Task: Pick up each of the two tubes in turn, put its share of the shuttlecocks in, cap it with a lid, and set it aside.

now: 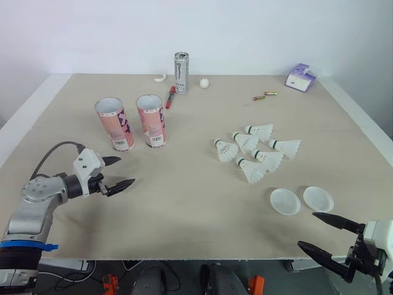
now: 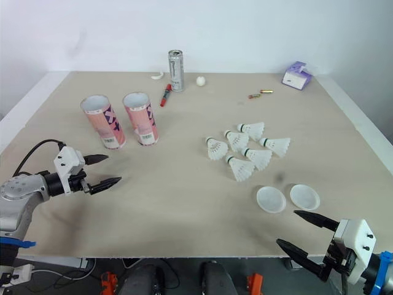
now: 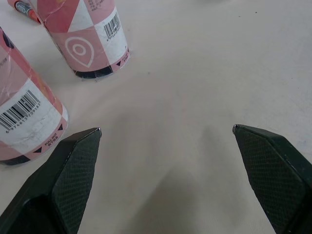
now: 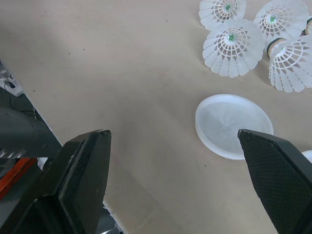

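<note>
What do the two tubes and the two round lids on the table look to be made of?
Tubes: likely cardboard with a matte printed paper wrap, judging by the barcode and flat colour print. Lids: probably thin translucent white plastic, slightly glossy, with a low raised rim.

Two pink tubes (image 1: 115, 125) (image 1: 151, 121) stand upright on the beige worktop (image 1: 184, 196). Six shuttlecocks (image 1: 252, 169) and two white lids (image 1: 285, 201) (image 1: 318, 199) lie to their right.

Left gripper (image 3: 165, 130), jaws wide apart, faces the near tube (image 3: 24, 112) and farther tube (image 3: 90, 39) (barcodes (image 3: 112, 26) showing).
</note>
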